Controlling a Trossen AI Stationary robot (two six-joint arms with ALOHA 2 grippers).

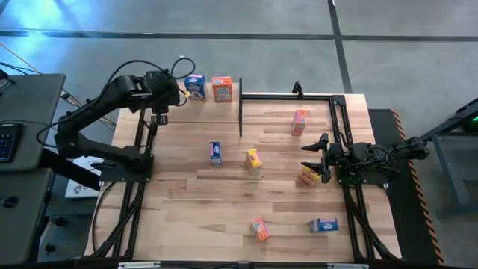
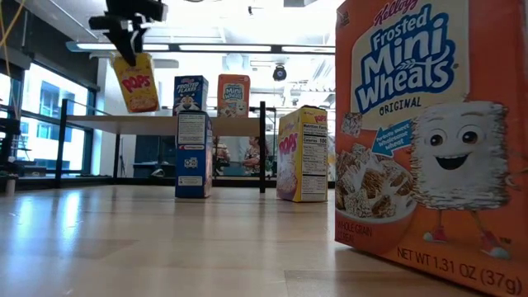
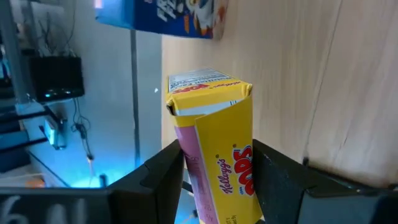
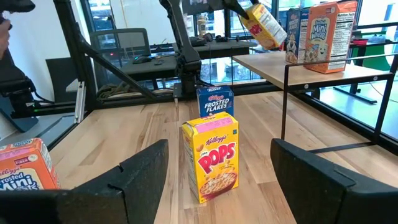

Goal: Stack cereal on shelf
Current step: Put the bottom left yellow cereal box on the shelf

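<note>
The shelf [image 1: 246,101] carries two cereal boxes side by side near its right end: a blue box [image 1: 196,87] and an orange box [image 1: 222,89]. Just left of the blue box, above the left part of the shelf and clear of its top in the low view, the left gripper [image 2: 128,51] hangs with its fingers clamped on a yellow box [image 2: 137,82], held tilted. On the table below and in front of the shelf, a second blue box [image 1: 216,153] and a second yellow box [image 1: 254,161] stand upright close together. Another orange box [image 1: 299,121] stands on the table to the right of the shelf. Farther from the shelf lie an orange box [image 1: 260,229] and a blue box [image 1: 323,225]. The right gripper [image 1: 315,159] waits well right of the shelf's front, fingers spread wide and empty, a yellow box [image 1: 308,176] just beside it.
</note>
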